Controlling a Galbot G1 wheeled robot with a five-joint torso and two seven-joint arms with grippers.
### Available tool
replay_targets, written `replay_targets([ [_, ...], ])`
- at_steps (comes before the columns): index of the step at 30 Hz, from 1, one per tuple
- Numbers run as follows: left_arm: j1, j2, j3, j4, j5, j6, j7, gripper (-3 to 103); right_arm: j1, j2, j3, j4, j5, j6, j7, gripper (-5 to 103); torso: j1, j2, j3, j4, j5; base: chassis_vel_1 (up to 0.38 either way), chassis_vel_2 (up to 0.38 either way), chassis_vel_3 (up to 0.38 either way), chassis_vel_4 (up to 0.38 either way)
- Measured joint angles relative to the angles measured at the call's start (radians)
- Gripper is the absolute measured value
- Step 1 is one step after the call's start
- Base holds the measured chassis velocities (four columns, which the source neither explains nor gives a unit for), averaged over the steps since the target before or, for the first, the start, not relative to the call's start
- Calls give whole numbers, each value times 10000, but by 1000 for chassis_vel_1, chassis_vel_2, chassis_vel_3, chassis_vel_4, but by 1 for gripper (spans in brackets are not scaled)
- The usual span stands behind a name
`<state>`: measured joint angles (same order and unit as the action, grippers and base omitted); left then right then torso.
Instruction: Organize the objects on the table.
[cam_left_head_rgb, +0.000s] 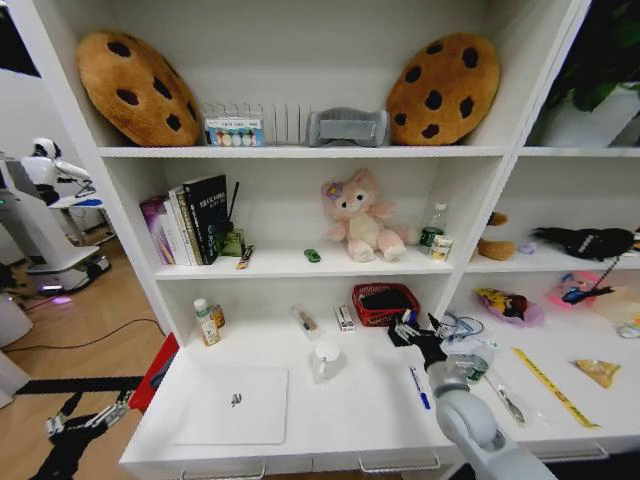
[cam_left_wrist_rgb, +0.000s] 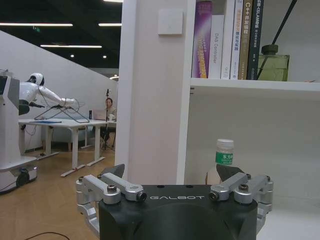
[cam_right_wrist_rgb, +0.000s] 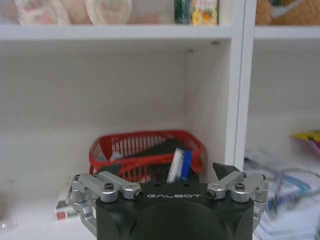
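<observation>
My right gripper (cam_left_head_rgb: 408, 328) hovers over the white table (cam_left_head_rgb: 330, 425) just in front of a red basket (cam_left_head_rgb: 385, 303), fingers spread open (cam_right_wrist_rgb: 170, 172). A white-and-blue pen-like item (cam_right_wrist_rgb: 180, 165) stands between the fingers at the basket's (cam_right_wrist_rgb: 145, 150) front rim, not clamped. A blue pen (cam_left_head_rgb: 420, 388) lies on the table beside my forearm. The silver laptop (cam_left_head_rgb: 235, 403) lies shut at the front left. A green-labelled clear bottle (cam_left_head_rgb: 206, 322) stands at the back left (cam_left_wrist_rgb: 224, 157). My left gripper (cam_left_head_rgb: 80, 425) is held open and level, well above table height, beside the table's left end (cam_left_wrist_rgb: 172, 172).
A white cup-like item (cam_left_head_rgb: 327, 360) and two small packets (cam_left_head_rgb: 345, 318) sit mid-table. Books (cam_left_head_rgb: 190, 220), a plush toy (cam_left_head_rgb: 362, 218) and a tiny green item (cam_left_head_rgb: 313, 256) are on the shelf above. Cables (cam_left_head_rgb: 460, 328) and a yellow tape (cam_left_head_rgb: 552, 385) clutter the right bay.
</observation>
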<state>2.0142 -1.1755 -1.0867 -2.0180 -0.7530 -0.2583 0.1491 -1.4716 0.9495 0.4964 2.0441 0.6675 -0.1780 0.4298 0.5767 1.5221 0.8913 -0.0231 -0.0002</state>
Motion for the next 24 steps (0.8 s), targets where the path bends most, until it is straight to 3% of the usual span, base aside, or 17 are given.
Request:
replay_targets([
  [2, 0, 0, 0, 0, 0, 0, 0, 100, -319, -95, 337, 399, 809, -1003, 512, 100, 0, 0, 0, 0, 2, 0, 0, 0, 0],
  [6, 0, 0, 0, 0, 0, 0, 0, 100, -366, -180, 512, 657, 1568, -1795, 918, 100, 0, 0, 0, 1, 1, 0, 0, 0, 0],
  [8, 0, 0, 0, 0, 0, 0, 0, 100, -167, -349, 600, 739, 2625, -3137, 1591, 100, 0, 0, 0, 1, 2, 0, 0, 0, 0],
  [10, 0, 0, 0, 0, 0, 0, 0, 100, -56, -373, 579, 653, 2729, -3355, 1731, 100, 0, 0, 1, 1, 1, 0, 0, 0, 0],
  [13, 0, 0, 0, 0, 0, 0, 0, 100, 430, -425, 317, 143, 3474, -4293, 2354, 100, 3, -2, 2, 4, 4, 0, 0, 0, 0],
  [18, 0, 0, 0, 1, -1, 0, 0, 100, 789, -513, -16, -460, 4045, -4830, 2612, 100, 3, -2, 2, 1, 3, 0, 0, 0, 0],
  [24, 0, 0, 0, 0, 0, 0, 0, 100, 1165, -594, -367, -955, 4302, -4919, 2659, 100, 3, -2, 2, 2, 2, 0, 0, 0, 0],
])
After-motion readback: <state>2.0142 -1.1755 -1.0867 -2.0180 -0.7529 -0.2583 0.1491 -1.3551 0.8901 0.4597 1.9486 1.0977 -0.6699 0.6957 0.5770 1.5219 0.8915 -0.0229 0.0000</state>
